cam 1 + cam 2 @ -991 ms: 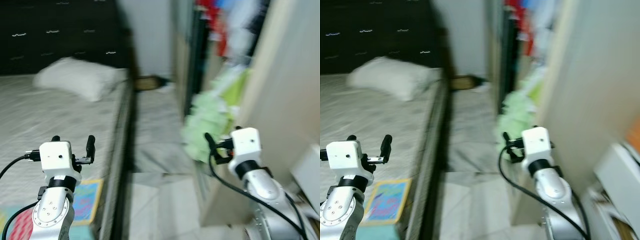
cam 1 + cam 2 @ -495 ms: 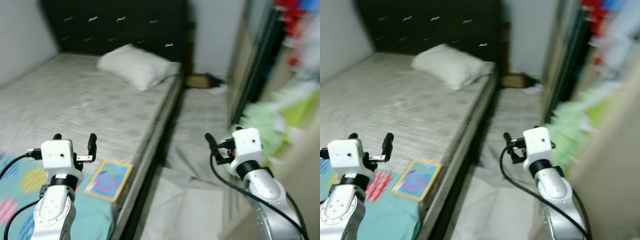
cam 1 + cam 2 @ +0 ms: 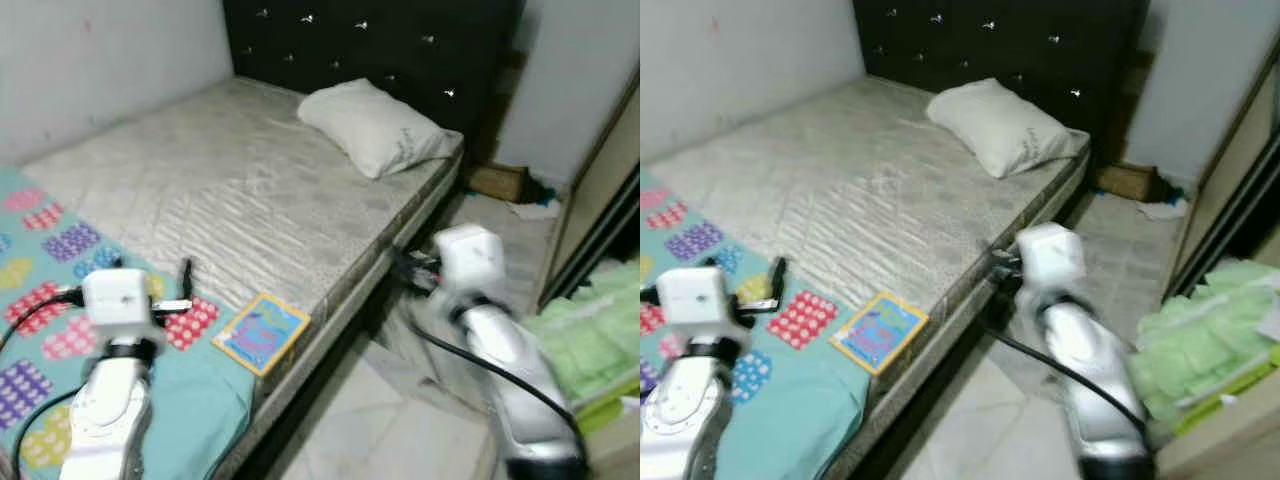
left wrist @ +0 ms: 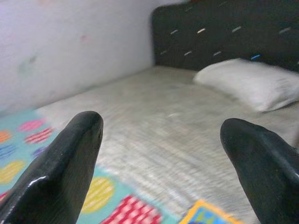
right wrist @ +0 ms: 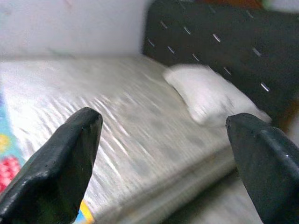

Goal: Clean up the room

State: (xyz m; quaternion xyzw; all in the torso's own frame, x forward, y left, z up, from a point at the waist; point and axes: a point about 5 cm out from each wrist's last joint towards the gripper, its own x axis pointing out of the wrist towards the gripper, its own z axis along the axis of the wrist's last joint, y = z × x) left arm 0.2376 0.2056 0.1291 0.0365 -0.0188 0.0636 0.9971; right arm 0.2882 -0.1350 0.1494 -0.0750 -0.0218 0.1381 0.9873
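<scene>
**Before the bed, both grippers empty**

On the bed (image 3: 250,190) a white pillow (image 3: 375,125) lies near the dark headboard (image 3: 1020,40), and a colourful book (image 3: 262,331) rests at the mattress edge beside the teal blanket (image 3: 790,390). My left gripper (image 4: 163,154) and my right gripper (image 5: 163,154) have fingers spread wide, holding nothing. Green cloth (image 3: 1200,340) lies in the open wardrobe.

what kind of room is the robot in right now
Most likely a bedroom: a bed with a dark tufted headboard, a white pillow on the mattress, and a colourful blanket at its foot.
</scene>
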